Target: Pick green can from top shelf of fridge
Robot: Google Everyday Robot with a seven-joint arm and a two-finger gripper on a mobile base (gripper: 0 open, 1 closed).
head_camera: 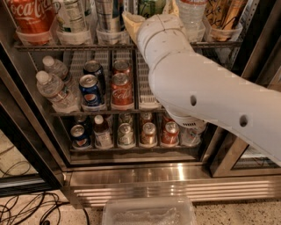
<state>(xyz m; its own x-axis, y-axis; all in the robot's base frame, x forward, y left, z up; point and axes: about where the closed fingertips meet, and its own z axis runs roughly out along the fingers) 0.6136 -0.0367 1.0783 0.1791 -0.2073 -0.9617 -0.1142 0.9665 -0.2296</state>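
Observation:
The green can [151,5] stands on the top shelf [66,45] of the fridge [175,186], at the top edge of the view, and only its lower part shows. My gripper [150,13] is at the can, with its yellowish parts on either side of it. The white arm [206,96] reaches up from the right and hides the shelf below the can.
A Coca-Cola bottle [30,15], other bottles and cans sit in clear cup holders [70,37] along the top shelf. Water bottles [55,90], Pepsi [91,90] and Coke cans [121,90] fill lower racks. A clear plastic bin [149,213] and cables [30,206] lie on the floor.

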